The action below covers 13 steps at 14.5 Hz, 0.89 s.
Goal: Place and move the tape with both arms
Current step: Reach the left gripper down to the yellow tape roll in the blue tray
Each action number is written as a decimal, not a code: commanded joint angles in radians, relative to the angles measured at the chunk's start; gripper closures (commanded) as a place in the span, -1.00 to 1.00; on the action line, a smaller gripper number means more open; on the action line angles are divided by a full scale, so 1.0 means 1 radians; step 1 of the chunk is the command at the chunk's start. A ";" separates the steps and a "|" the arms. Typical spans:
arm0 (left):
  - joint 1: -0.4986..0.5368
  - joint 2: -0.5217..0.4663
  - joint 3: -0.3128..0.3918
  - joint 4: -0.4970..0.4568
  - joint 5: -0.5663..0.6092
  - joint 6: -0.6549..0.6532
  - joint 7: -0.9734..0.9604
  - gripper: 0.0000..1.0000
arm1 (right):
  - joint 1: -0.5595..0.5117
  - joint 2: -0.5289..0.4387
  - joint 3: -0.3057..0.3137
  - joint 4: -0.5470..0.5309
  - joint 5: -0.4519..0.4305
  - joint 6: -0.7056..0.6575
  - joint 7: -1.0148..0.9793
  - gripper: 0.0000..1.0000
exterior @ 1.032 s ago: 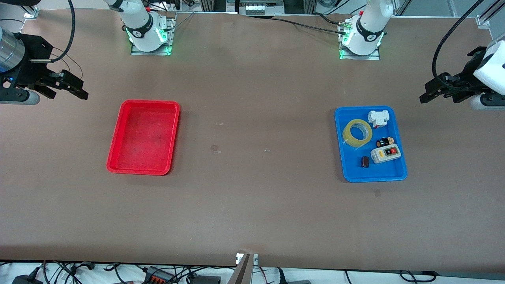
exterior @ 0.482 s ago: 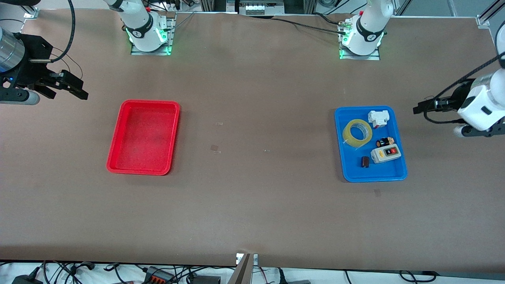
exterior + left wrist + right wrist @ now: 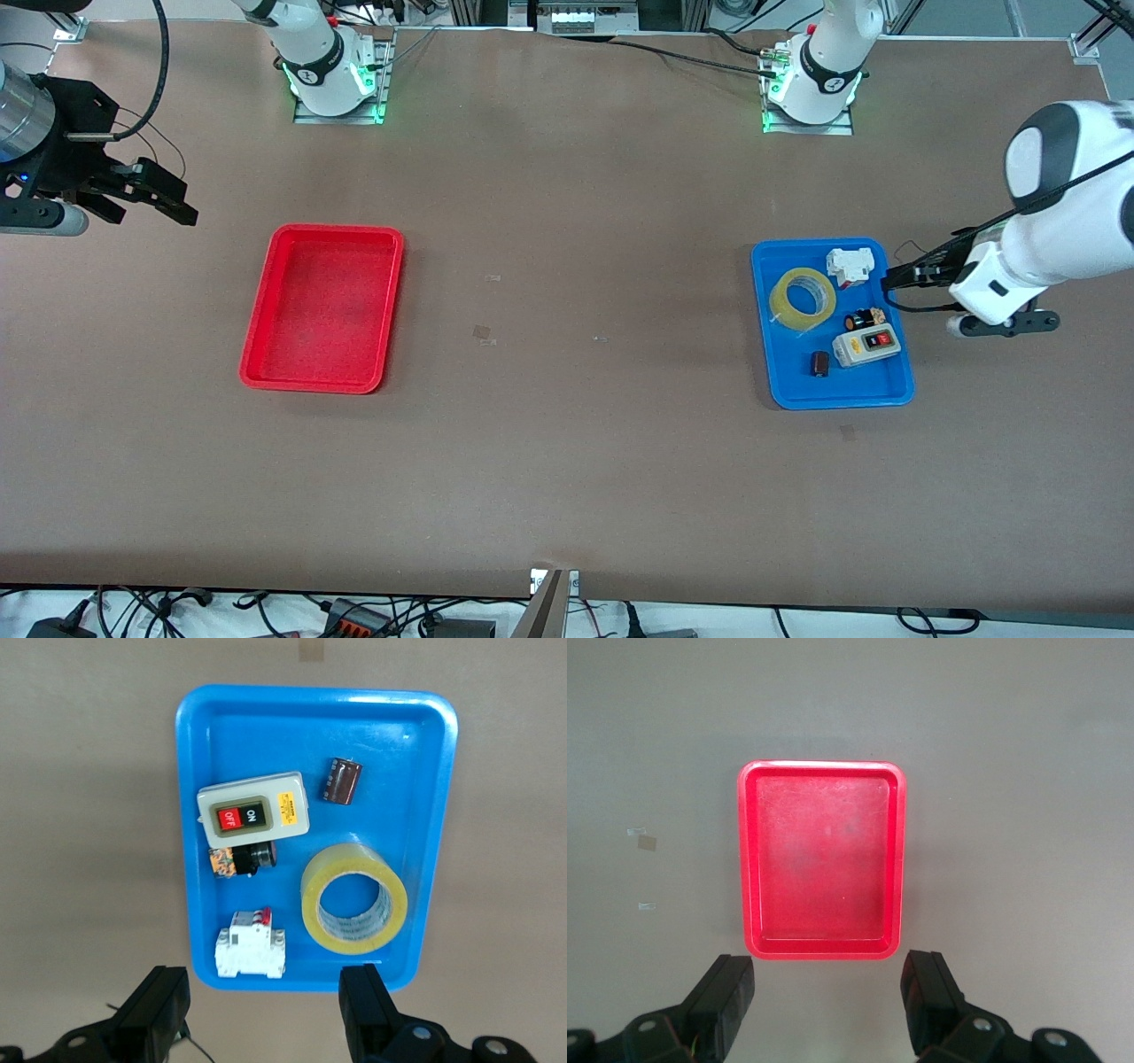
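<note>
Brown bench (image 3: 567, 461) is mostly bare, so the only real trouble spot is the crowded blue tray (image 3: 897, 390) toward the left arm's end. The red tray (image 3: 321, 307) toward the right arm's end has nothing in it, and the right gripper (image 3: 173, 197) waits in the air past that tray's outer side, jaws released and holding nothing. The tape (image 3: 803, 299) lies flat in the blue tray on the side facing the red tray. The left gripper (image 3: 895, 276) hangs over the tray's outer edge, jaws spread wide and empty, so it isn't lined up with the roll yet. My worry: a flat ring means one finger has to go down into the hollow core and the other outside the band, and if the aim is off it'll just shove the roll against the tray wall. Neighbours are tight too. The grey switch box (image 3: 253, 811) sits near the roll, the white breaker (image 3: 252, 946) is beside it, the little two-tone cylinder (image 3: 242, 858) lies between those two, and the dark capacitor (image 3: 342, 781) sits apart. A sloppy descent could easily clip the breaker or the cylinder.
</note>
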 commanded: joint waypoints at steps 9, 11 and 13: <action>-0.020 -0.036 -0.041 -0.354 0.017 0.396 0.058 -1.00 | 0.001 -0.001 0.001 0.008 -0.003 0.008 0.004 -0.98; -0.018 -0.023 -0.041 -0.355 0.018 0.398 0.081 -1.00 | 0.000 0.001 0.001 0.008 -0.002 0.008 0.004 -0.98; -0.024 -0.005 -0.041 -0.355 0.018 0.399 0.101 -1.00 | 0.000 0.001 0.001 0.008 -0.003 0.008 0.004 -0.98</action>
